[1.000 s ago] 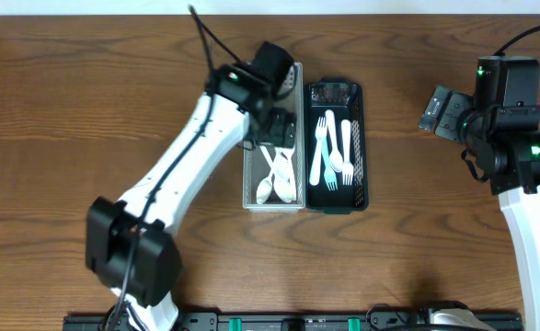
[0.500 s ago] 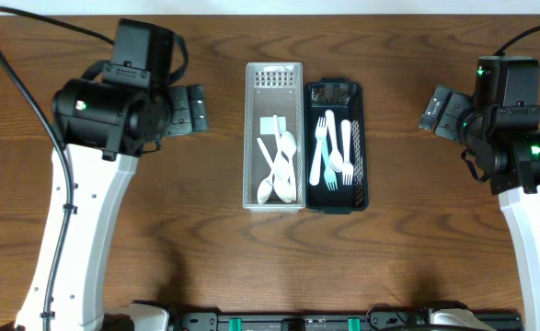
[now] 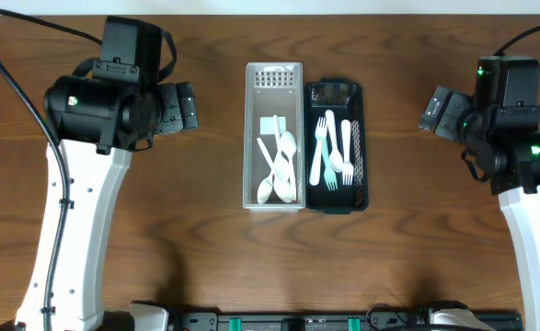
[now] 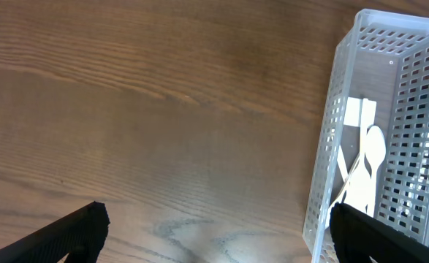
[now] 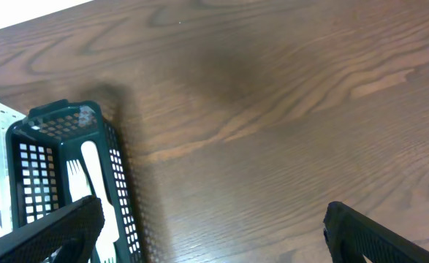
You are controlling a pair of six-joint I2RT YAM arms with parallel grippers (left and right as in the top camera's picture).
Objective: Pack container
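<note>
A white perforated basket (image 3: 273, 74) holds several white spoons (image 3: 283, 170). Right beside it a dark green basket (image 3: 334, 92) holds several white forks (image 3: 332, 156). My left gripper (image 3: 185, 108) is open and empty, hovering over bare table left of the white basket, which also shows in the left wrist view (image 4: 389, 131). My right gripper (image 3: 435, 112) is open and empty, over bare table right of the green basket, which also shows in the right wrist view (image 5: 61, 168).
The wooden table (image 3: 417, 239) surrounds both baskets. A black rail (image 3: 297, 322) runs along the front edge.
My left arm has pulled back from over the white basket to the left side of the table. The right arm has not moved.
</note>
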